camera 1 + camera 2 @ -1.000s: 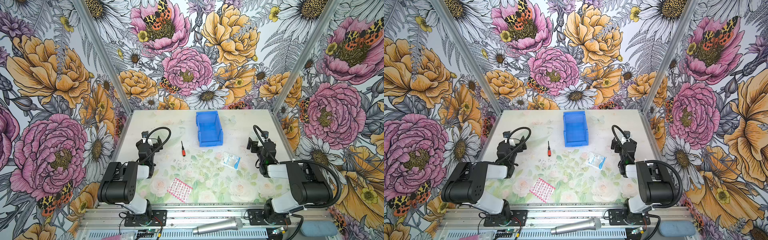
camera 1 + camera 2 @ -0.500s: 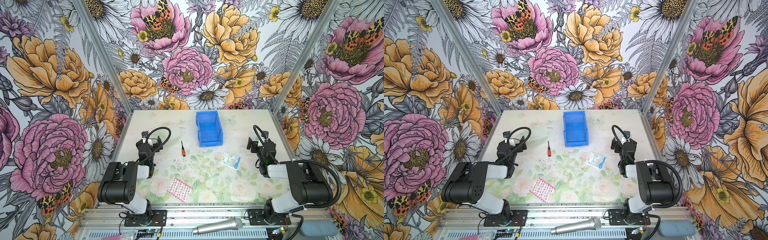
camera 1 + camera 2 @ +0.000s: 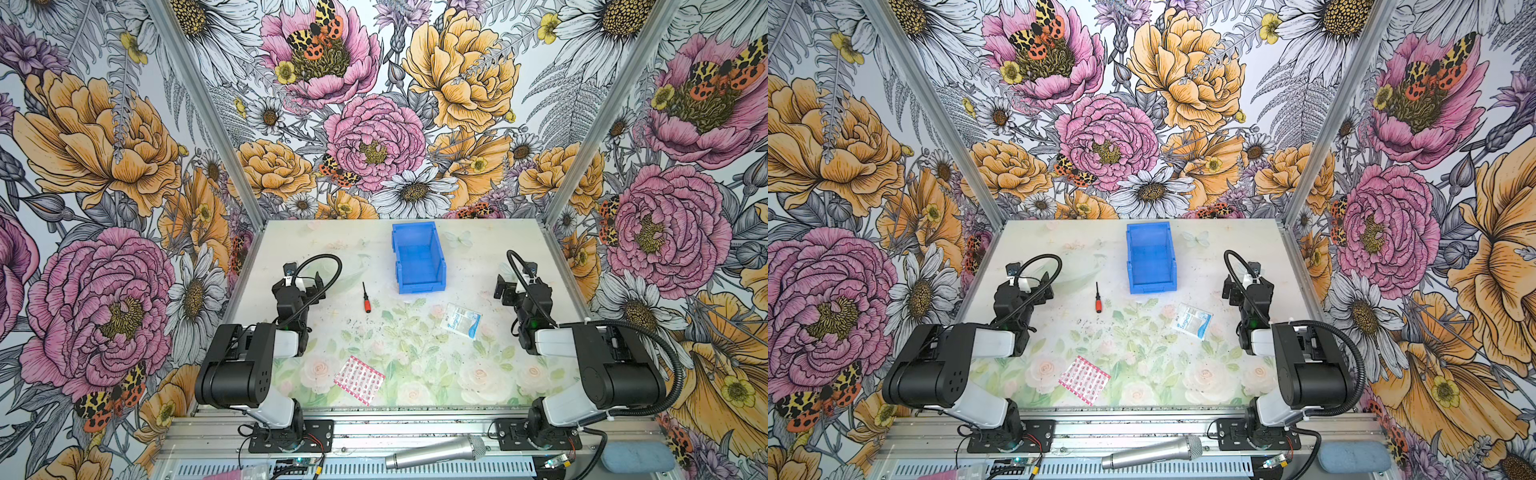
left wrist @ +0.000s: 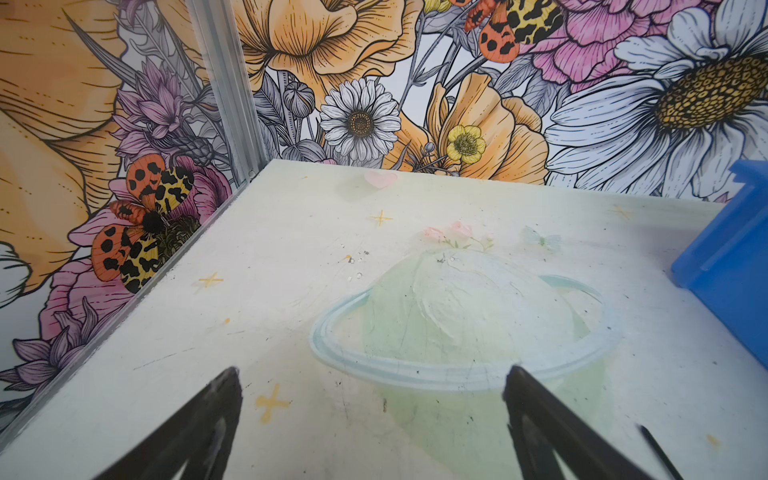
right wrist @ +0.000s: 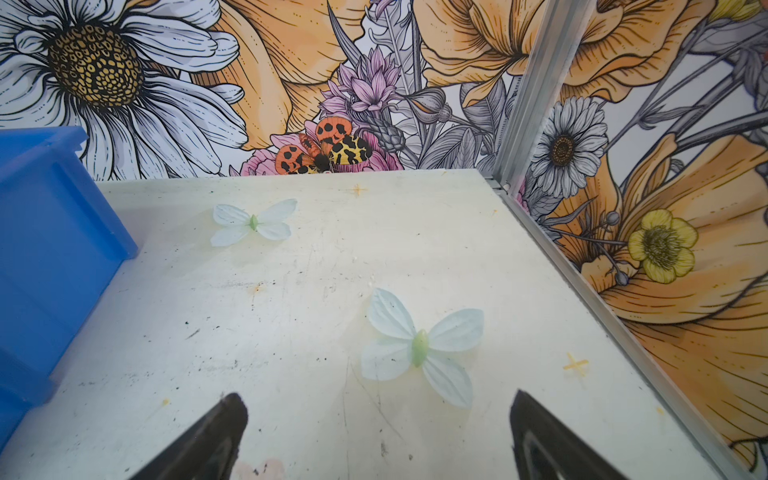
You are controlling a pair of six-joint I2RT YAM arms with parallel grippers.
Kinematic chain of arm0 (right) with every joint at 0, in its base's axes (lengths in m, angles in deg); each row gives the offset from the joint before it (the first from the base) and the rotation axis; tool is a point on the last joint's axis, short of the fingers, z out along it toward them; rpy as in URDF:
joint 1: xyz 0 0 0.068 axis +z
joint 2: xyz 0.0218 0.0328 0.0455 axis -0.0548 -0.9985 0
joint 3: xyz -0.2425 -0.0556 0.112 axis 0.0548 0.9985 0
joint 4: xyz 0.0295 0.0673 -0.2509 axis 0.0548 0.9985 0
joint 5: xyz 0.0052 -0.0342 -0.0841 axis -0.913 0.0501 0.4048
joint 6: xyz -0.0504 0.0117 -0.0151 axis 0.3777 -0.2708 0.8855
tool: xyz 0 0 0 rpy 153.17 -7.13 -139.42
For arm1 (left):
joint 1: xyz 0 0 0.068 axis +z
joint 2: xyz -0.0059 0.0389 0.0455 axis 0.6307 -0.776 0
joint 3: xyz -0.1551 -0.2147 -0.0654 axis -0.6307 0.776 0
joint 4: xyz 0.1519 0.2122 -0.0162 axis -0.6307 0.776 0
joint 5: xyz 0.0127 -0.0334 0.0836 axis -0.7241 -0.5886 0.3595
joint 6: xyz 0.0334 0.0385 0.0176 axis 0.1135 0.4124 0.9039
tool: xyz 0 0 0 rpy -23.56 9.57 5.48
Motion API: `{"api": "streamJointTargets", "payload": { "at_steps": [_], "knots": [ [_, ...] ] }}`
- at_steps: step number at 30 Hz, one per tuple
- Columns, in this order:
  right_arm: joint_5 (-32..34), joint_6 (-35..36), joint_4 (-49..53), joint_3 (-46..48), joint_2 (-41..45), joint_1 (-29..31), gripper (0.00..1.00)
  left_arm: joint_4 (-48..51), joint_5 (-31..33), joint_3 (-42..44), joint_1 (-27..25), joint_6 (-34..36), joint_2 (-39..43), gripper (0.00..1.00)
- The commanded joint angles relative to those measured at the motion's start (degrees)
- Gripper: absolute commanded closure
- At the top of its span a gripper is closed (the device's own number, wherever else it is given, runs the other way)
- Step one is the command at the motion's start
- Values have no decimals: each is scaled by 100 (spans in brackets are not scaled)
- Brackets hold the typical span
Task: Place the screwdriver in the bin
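Small screwdriver [image 3: 366, 296], thin black shaft and stubby red handle, flat on the tabletop [image 3: 316, 245], outside the blue bin [image 3: 420, 286], just off the left end of its low front lip. Shaft toward the back wall [image 3: 374, 137], handle toward the near edge. Left gripper [image 4: 372, 382] near the screwdriver's left, not touching, spread wide and holding nothing; in the left wrist view, only the black shaft beside it. Right gripper [image 5: 376, 403] likewise spread and empty, right of the bin.
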Motion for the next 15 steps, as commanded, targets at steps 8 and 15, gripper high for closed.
{"api": "streamJointTargets", "payload": {
  "at_steps": [8, 15],
  "knots": [
    [-43, 2, -52, -46, -36, -31, 0, -147, 75, 33, -28, 25, 16, 1],
    [-33, 25, -76, -37, -24, -16, 1, -156, 72, 33, -28, 25, 16, 1]
  ]
}}
